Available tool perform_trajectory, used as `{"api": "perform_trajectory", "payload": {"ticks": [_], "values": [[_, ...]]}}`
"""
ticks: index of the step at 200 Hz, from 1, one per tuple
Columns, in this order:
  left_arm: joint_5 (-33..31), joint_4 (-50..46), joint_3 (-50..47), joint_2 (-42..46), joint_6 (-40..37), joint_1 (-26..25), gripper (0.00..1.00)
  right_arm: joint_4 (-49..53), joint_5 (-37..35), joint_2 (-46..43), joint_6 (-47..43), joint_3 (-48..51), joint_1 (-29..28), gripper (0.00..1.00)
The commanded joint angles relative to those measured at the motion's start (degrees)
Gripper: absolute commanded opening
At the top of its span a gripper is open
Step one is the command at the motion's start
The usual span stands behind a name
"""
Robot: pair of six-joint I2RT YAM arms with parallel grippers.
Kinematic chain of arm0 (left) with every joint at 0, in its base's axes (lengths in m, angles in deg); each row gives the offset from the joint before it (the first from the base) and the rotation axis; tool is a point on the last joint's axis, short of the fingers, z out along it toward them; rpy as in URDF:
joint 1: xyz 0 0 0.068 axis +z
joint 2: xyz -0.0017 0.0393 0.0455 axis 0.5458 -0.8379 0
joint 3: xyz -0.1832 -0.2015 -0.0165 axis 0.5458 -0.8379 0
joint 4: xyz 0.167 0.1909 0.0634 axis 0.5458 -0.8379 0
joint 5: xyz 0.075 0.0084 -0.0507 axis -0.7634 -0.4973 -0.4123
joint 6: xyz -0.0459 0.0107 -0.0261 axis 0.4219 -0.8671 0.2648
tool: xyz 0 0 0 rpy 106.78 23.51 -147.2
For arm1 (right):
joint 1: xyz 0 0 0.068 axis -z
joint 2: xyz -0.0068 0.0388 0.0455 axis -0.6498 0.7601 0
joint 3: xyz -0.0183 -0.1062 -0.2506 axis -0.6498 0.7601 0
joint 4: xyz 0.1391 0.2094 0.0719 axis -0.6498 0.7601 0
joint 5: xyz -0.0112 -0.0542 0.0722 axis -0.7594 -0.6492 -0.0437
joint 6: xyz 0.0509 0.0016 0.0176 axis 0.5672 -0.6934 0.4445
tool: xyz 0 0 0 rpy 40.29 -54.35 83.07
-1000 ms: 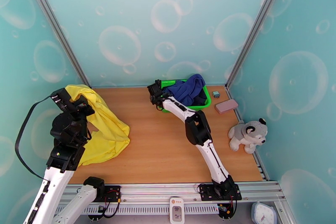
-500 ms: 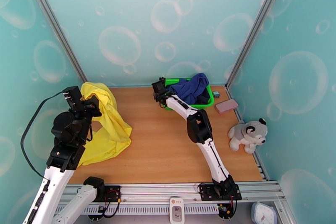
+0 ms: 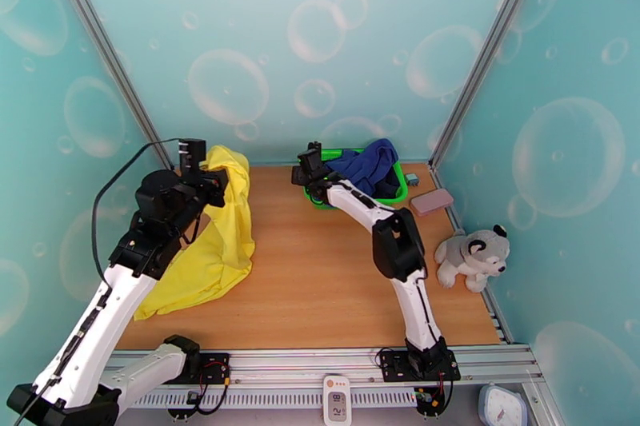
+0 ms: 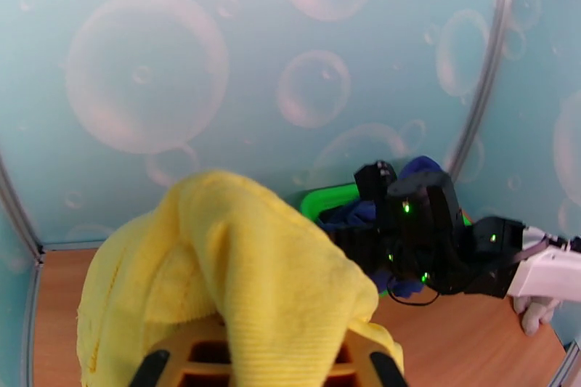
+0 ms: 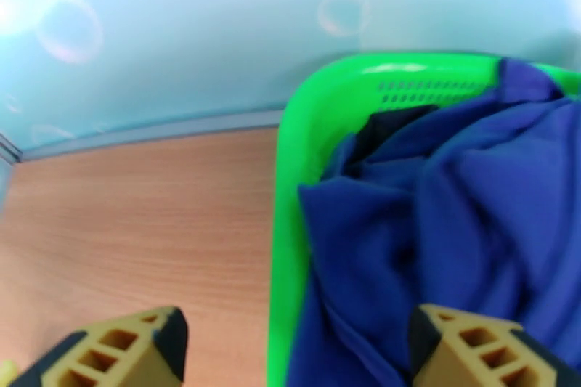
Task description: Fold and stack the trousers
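- The left claw [image 3: 210,180] pinches the yellow trousers [image 3: 212,248], raised at the far left of the worktop [image 3: 320,276], the rest trailing down.
- The right claw [image 5: 298,363] gapes wide and empty over the rim of the green basket [image 5: 290,200].
- Advice: take a loose edge with the empty claw, then spread the cloth flat.

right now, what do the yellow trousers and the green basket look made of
yellow trousers: soft woven or knit fabric, matte; fine ribbed texture and limp folds show. green basket: probably moulded plastic, glossy; the smooth rim shines and the wall is slotted.
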Motion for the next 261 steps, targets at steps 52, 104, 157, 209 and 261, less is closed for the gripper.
{"api": "perform_trajectory", "payload": {"ticks": [52,104,157,209,261], "values": [[6.1,4.3,5.2,-26.0,-6.9,-29.4,0.72,-4.0,6.9,-39.3,8.2,35.3,13.4,0.99],[-9.7,7.8,-12.3,-1.0,2.9,-17.1,0.99,3.6,5.8,-43.1,-1.1,40.1,4.3,0.99],[-13.5,-21.3,-15.4,-3.8,25.0,0.2,0.91,14.2,2.4,-31.5,-0.7,38.7,-6.8,0.96],[-12.6,-18.0,-20.7,-9.2,28.7,6.6,0.86,14.9,-3.1,-16.9,0.9,35.1,-12.6,0.91],[-6.4,-11.5,-25.8,-15.7,26.3,7.9,0.83,16.4,-3.9,-13.1,2.6,36.4,-12.6,0.73]]}}
